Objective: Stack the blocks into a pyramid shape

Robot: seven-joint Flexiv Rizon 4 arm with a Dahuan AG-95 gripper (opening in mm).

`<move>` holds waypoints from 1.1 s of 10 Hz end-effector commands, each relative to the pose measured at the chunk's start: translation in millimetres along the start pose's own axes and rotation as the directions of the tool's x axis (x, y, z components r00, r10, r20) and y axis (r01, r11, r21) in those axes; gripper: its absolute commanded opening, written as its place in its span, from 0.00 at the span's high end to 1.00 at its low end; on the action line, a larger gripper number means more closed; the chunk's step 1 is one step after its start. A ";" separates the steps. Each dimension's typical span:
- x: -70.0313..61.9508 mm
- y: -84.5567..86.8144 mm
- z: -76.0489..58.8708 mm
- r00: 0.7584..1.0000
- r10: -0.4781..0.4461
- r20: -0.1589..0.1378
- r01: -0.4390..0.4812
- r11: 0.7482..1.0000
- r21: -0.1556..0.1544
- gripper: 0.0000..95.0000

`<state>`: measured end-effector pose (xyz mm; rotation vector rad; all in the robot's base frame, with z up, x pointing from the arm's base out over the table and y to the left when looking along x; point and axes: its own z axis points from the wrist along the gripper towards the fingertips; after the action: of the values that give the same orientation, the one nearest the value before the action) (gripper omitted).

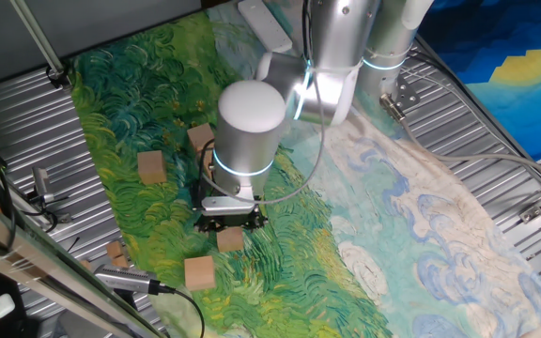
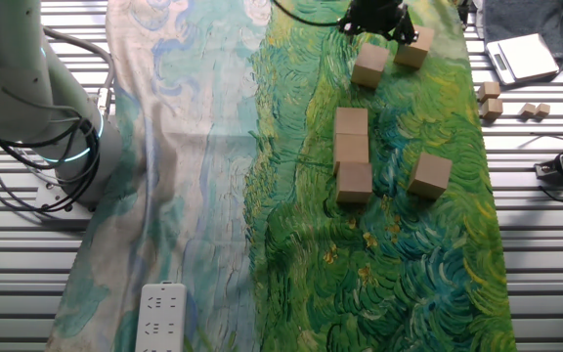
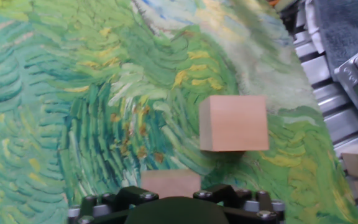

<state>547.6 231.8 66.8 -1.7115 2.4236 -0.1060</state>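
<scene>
Six tan wooden blocks lie on the green painted cloth (image 2: 291,244). Three of them form a touching row (image 2: 352,149), with another (image 2: 429,175) to its right. Two more sit farther off: one (image 2: 413,47) and one (image 2: 369,65). My gripper (image 1: 230,223) hovers right over that last block (image 1: 230,240), jaws spread wider than it and holding nothing. In the hand view that block (image 3: 171,183) peeks out at the bottom edge by the gripper body, and its neighbour (image 3: 234,122) lies ahead to the right. The other fixed view shows the gripper (image 2: 374,20) at the top edge.
Small tan scraps (image 2: 489,98) and a scale (image 2: 521,57) rest on the slatted metal table beside the cloth. A white power strip (image 2: 161,318) lies at the cloth's near end. The arm's base (image 2: 62,147) stands to the left. A lone block (image 1: 152,167) sits left of the arm.
</scene>
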 end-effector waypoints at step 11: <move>3.9 2.3 33.0 0.999 0.037 0.021 -0.038 0.997 0.061 0.40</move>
<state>551.1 230.7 33.4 -1.6299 2.4092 -0.1618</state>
